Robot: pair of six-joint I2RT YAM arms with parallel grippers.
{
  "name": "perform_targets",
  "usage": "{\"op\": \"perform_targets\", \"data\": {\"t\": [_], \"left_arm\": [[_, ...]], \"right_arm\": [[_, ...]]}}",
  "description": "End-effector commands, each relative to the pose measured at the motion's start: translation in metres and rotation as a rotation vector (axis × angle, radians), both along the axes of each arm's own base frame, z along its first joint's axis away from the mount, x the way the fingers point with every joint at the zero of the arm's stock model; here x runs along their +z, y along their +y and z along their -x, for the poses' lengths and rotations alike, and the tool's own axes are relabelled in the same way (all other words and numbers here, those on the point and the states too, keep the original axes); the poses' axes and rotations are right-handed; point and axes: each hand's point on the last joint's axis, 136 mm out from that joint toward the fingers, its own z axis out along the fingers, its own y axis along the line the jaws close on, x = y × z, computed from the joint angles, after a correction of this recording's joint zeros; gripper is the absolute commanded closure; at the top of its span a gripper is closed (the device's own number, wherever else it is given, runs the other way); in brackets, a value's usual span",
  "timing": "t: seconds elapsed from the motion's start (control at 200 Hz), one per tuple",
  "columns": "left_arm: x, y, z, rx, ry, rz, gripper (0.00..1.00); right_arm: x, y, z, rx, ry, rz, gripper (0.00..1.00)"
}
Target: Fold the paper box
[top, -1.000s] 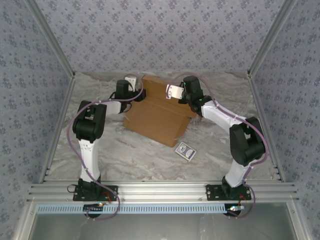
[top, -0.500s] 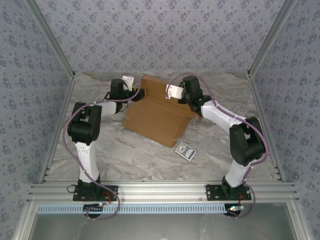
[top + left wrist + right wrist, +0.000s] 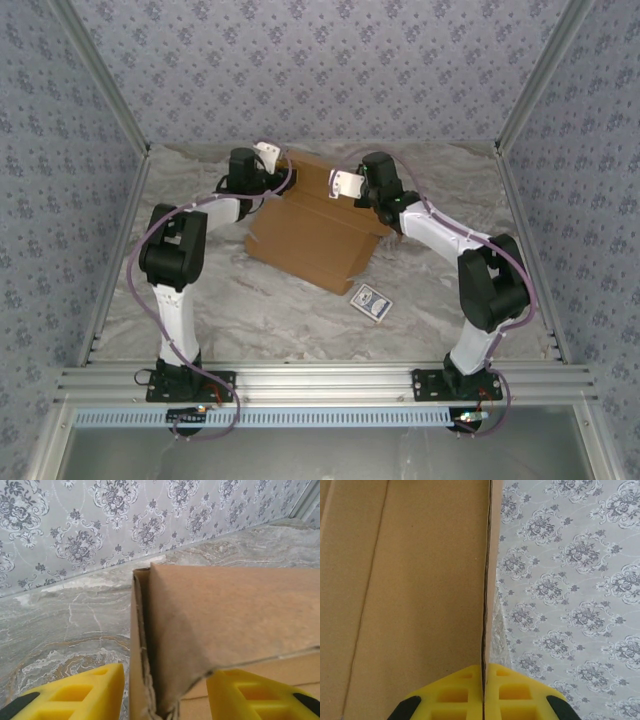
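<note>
Roughly midway: paper box (image 3: 312, 232) sits far-centre on the table (image 3: 200, 300), back panel raised, front sheet lying flat, nothing tucked or closed yet. Right gripper (image 3: 484, 692) is clamped on the raised panel's thin edge. Left gripper (image 3: 165, 695) is part open, straddling the box's folded left corner and gripping nothing. Can't tell whether the side tabs are seated; the far edge is covered from above.
</note>
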Motion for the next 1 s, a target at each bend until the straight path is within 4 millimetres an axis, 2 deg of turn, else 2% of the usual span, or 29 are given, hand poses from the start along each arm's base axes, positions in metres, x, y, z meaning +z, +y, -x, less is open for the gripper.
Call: {"op": "perform_targets", "data": {"t": [0.0, 0.085, 0.225, 0.355, 0.58, 0.745, 0.825, 0.994], "left_arm": [[0.014, -0.003, 0.0, -0.031, -0.057, -0.008, 0.54], [0.013, -0.005, 0.005, -0.057, -0.067, -0.004, 0.52], [0.017, 0.002, 0.018, -0.081, -0.05, 0.008, 0.41], [0.03, 0.015, 0.029, -0.064, -0.018, 0.04, 0.35], [0.065, 0.033, 0.041, -0.051, 0.063, 0.141, 0.3], [0.094, 0.032, 0.04, -0.07, 0.155, 0.251, 0.29], [0.106, 0.036, 0.031, -0.028, 0.182, 0.299, 0.28], [0.104, 0.036, 0.005, 0.049, 0.305, 0.362, 0.28]], "right_arm": [[-0.017, -0.002, -0.001, 0.007, 0.001, 0.097, 1.0], [-0.015, -0.002, -0.004, 0.004, -0.037, 0.129, 1.0], [-0.012, -0.001, -0.005, 0.007, -0.06, 0.137, 1.0], [-0.012, -0.002, -0.007, 0.005, -0.077, 0.146, 1.0], [-0.016, -0.001, -0.007, 0.01, -0.085, 0.147, 1.0], [-0.016, -0.001, -0.008, 0.01, -0.085, 0.146, 1.0], [-0.016, -0.001, -0.008, 0.011, -0.085, 0.144, 1.0], [-0.017, 0.0, -0.008, 0.011, -0.084, 0.144, 1.0]]}}
